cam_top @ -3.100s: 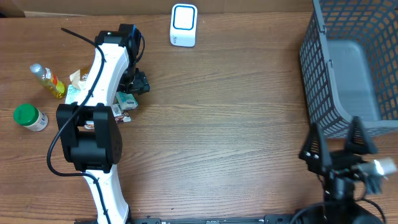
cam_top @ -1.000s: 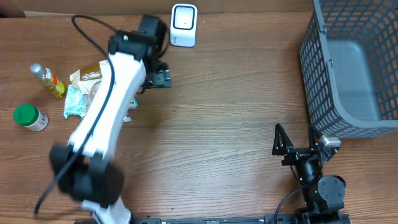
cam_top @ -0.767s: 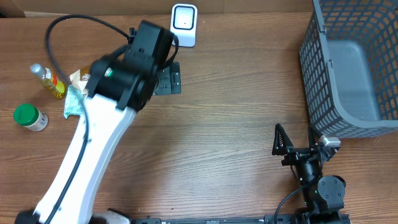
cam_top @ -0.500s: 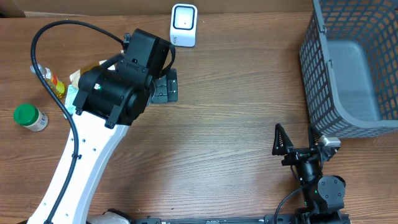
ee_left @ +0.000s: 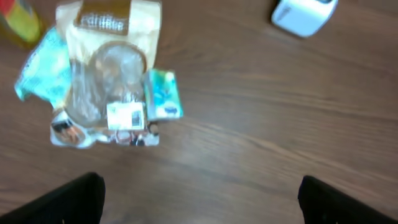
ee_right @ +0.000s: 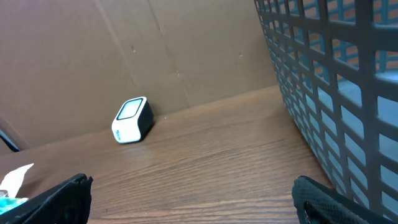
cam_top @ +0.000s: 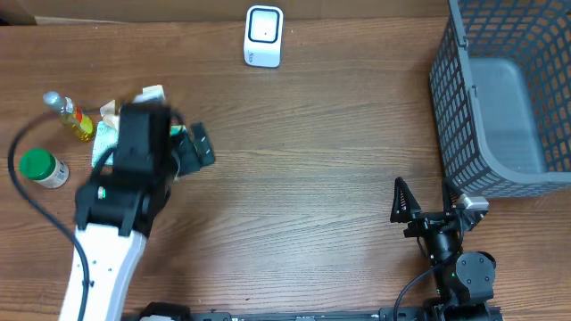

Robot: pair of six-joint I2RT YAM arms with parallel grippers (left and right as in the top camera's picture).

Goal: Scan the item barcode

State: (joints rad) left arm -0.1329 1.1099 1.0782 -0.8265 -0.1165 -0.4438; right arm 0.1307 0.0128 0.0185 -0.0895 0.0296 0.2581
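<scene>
Left gripper (ee_left: 200,198) wide, empty — just short of packet pile (ee_left: 106,93). Right gripper (cam_top: 421,193) wide, empty, beside basket (cam_top: 464,116). Scanner (cam_top: 263,36) well apart.

Matt wooden table (cam_top: 312,205), glossy plastic snack bag (ee_left: 106,68).

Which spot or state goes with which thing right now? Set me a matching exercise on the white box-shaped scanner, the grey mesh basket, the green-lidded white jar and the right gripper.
Things:
1. white box-shaped scanner
2. grey mesh basket
3. green-lidded white jar
4. right gripper

Places or states:
A. by the left edge of the table
B. at the near edge, jaws open, holding nothing
C. at the far edge, near the middle
D. at the right end

Pairs: 1-C, 2-D, 3-A, 4-B.
</scene>
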